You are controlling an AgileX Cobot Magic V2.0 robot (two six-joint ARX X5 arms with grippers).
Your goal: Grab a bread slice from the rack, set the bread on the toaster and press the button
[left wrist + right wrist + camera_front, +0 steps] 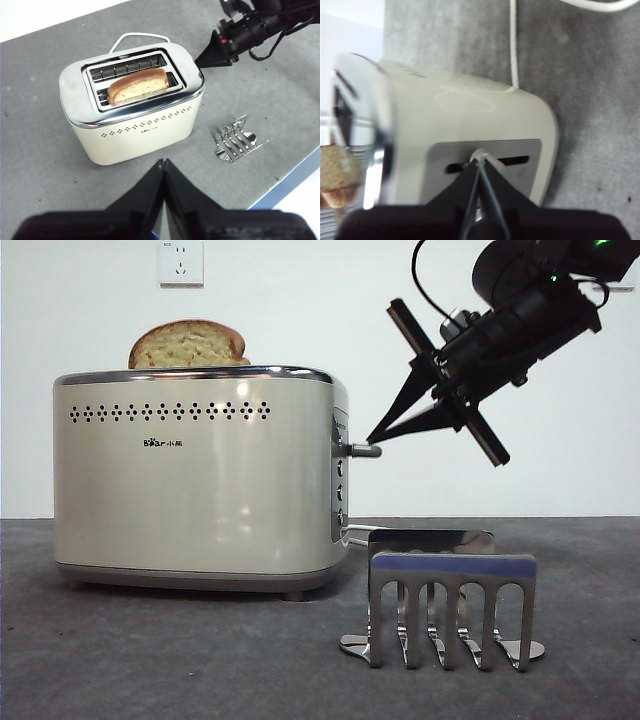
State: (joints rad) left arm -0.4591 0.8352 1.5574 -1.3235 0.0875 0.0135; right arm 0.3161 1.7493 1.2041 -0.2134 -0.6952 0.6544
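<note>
The cream toaster [200, 490] stands on the grey table. The slice of bread [187, 345] sits in one of its slots with the domed top sticking out, also in the left wrist view [137, 85]. My right gripper [372, 438] is shut, its tips right at the silver lever button [362, 450] on the toaster's side panel. The right wrist view shows the tips [479, 162] meeting the lever [480, 154]. The steel rack [450, 605] stands empty beside the toaster. My left gripper [164, 162] is shut and empty, held high above the table in front of the toaster [140, 130].
A white power cable [140, 35] loops behind the toaster. The table's edge [280, 185] runs close past the rack [235, 142]. A wall socket [181, 262] sits on the white wall behind.
</note>
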